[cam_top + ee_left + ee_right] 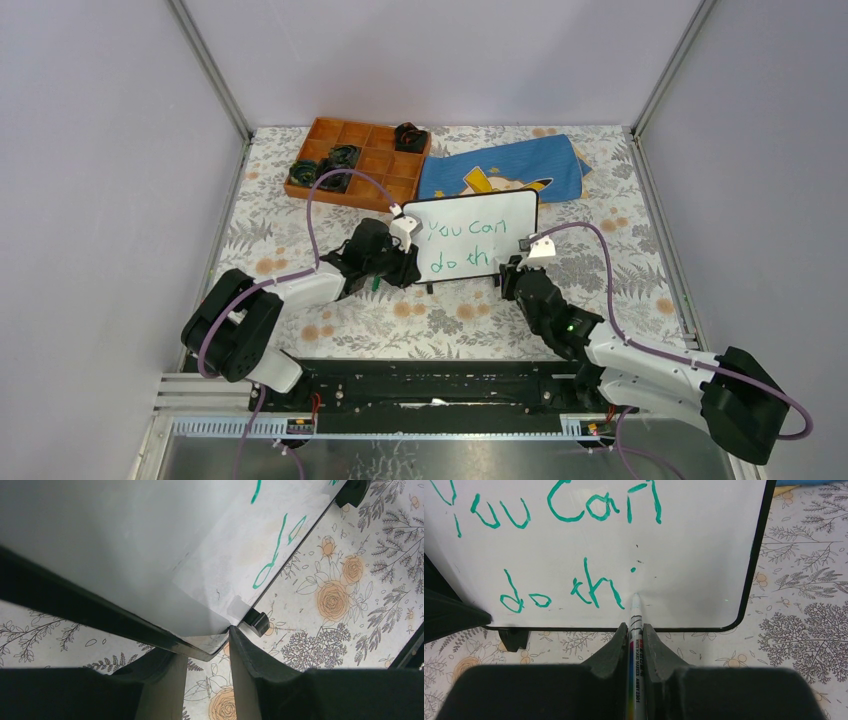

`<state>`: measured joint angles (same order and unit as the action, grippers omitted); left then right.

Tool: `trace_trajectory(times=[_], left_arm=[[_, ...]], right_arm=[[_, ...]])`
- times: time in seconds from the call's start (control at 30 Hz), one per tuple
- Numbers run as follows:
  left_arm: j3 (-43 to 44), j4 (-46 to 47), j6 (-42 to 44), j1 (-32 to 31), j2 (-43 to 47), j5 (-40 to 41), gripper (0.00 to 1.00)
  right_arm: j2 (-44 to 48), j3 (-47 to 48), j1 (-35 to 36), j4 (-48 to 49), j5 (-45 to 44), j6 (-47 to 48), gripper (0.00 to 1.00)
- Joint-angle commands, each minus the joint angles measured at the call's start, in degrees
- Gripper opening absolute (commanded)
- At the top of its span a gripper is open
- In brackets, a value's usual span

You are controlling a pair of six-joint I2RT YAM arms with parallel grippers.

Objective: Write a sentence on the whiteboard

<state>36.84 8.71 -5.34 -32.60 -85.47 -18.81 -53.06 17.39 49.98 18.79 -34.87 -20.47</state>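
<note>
Whiteboard (510,215) with a thin black frame, standing on small black feet at the centre of the top view. It stands on a table (640,280) covered in a floral print. The sentence (462,245) is in green handwriting on two lines: "You can" above and "do thi" below.

At the board's lower left corner, the left gripper (205,642) has its two dark fingers on either side of the frame, jaws clamped on that corner. In the left wrist view the white surface fills the upper left of the frame. One black foot (259,621) shows just right of the fingers.

The right gripper (635,627) comes in from the lower right of the top view. Its jaws are pressed together on a white marker (635,611) that points up at the board. In the right wrist view the marker's tip sits at the board surface just right of the last green stroke — below the small dot of the "i".

Behind the board, toward the upper left of the top view, lies an orange compartment tray (375,160) holding a few dark objects too small to identify. A blue cloth (520,165) with a yellow print lies just right of it, behind the board's top edge.
</note>
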Motion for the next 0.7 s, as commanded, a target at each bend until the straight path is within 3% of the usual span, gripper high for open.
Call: trace_trajectory(times=[0.0,0.67], left_arm=[[0.8,-1.0,1.3,-0.7,-0.6,1.0,0.4],[0.8,-0.9,1.3,-0.7,-0.6,1.0,0.4]], right_arm=[[-0.3,1.8,-0.5,4.5,-1.2,-0.7,0.0],[-2.8,2.8,-0.4,5.9,-2.1,-0.1,0.0]])
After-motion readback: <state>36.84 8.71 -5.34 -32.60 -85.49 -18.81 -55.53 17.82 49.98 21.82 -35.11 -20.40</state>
